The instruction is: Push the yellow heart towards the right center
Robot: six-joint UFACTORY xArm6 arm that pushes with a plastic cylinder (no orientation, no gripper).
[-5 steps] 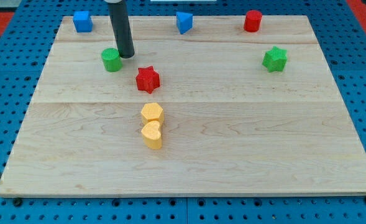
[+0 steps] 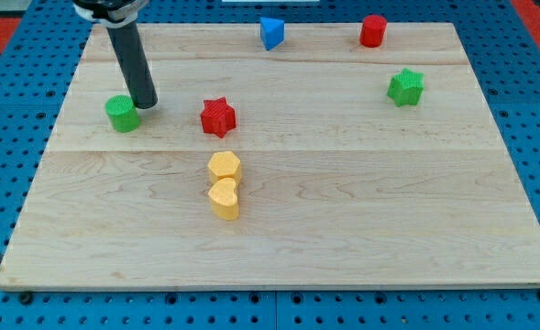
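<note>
The yellow heart (image 2: pixel 224 199) lies on the wooden board (image 2: pixel 343 229) a little left of centre, below and touching a yellow hexagon (image 2: pixel 224 167). My tip (image 2: pixel 145 104) is at the upper left, far from the heart. It touches the right side of a green cylinder (image 2: pixel 121 114). A red star (image 2: pixel 218 117) lies to the tip's right, above the yellow hexagon.
A blue block (image 2: pixel 270 32) and a red cylinder (image 2: pixel 372 30) sit along the board's top edge. A green star (image 2: pixel 405 87) lies at the upper right. The rod hides another blue block near the board's top left corner.
My tip has moved left and slightly down, and the green cylinder has slid left with it. The blue block at the top left no longer shows. The yellow blocks have not moved.
</note>
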